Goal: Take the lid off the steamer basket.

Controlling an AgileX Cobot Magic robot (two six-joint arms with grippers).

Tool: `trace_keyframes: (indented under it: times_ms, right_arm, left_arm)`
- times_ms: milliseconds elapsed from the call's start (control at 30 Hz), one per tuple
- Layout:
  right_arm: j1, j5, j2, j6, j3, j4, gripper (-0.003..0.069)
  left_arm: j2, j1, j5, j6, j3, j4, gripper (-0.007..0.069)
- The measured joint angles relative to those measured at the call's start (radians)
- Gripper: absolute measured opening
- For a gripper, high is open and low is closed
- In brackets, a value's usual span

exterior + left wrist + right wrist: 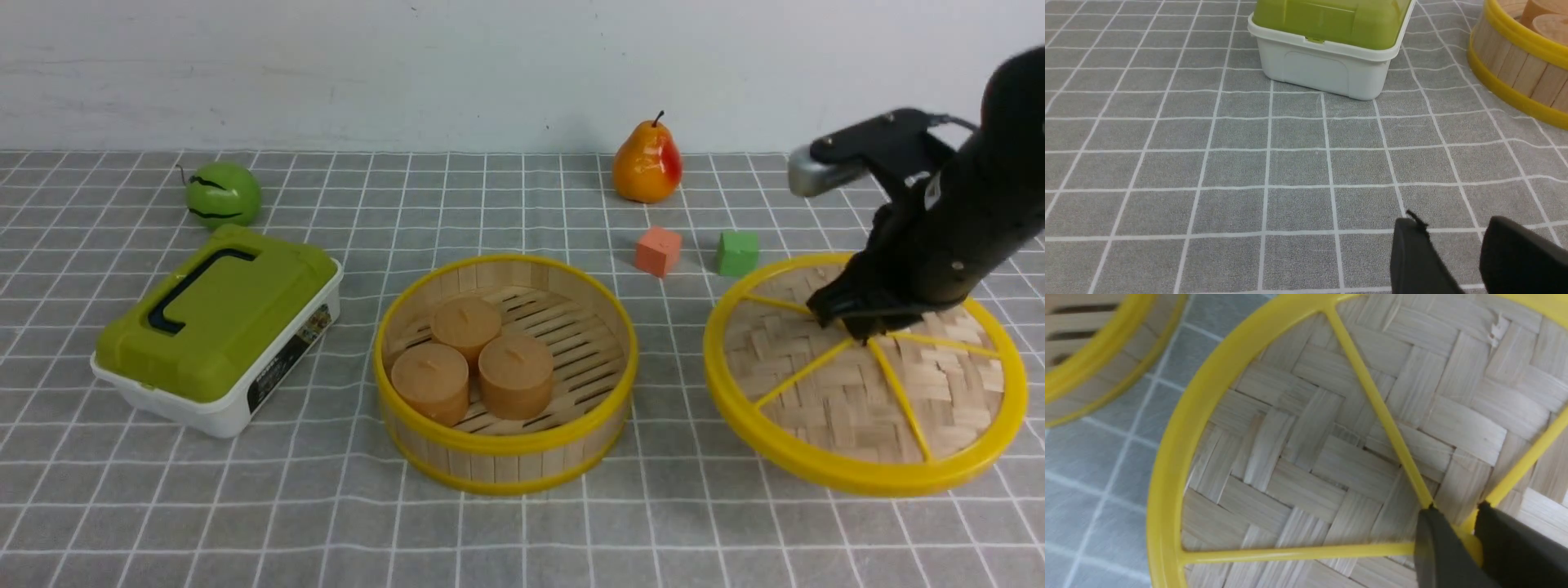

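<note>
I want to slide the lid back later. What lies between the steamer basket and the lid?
Only bare checked cloth separates the steamer basket from the lid in the front view; the red cube and green cube sit farther back.

No legible text; perhaps blurred print on white box (204,416) label (286,363)

The left hand (1453,232) is hanging over the table (1290,171), its two dark fingers (1414,257) standing apart with only grey checked cloth showing between them. Farther off, a white box (1323,73) is sitting under a green lid (1327,20), and near it the steamer basket (1515,69) is holding brown rounds (1547,24)
</note>
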Motion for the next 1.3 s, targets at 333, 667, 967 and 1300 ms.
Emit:
trace_keyframes:
  times_ms: [333,667,967,1300]
  right_arm:
    - [-0.029,-0.195,0.181,0.051,0.014,0.065,0.0077]
    - [-0.029,-0.206,0.209,0.051,0.014,0.090,0.0274]
    - [-0.029,-0.097,-0.093,-0.048,0.046,0.228,0.0480]
    - [-0.029,-0.070,-0.543,-0.126,0.298,0.295,0.0022]
  left_arm:
    - [0.000,0.000,0.000,0.000,0.000,0.000,0.0239]
    - [0.000,0.000,0.000,0.000,0.000,0.000,0.0239]
    - [0.000,0.000,0.001,0.000,0.000,0.000,0.0239]
    - [0.000,0.000,0.002,0.000,0.000,0.000,0.0239]
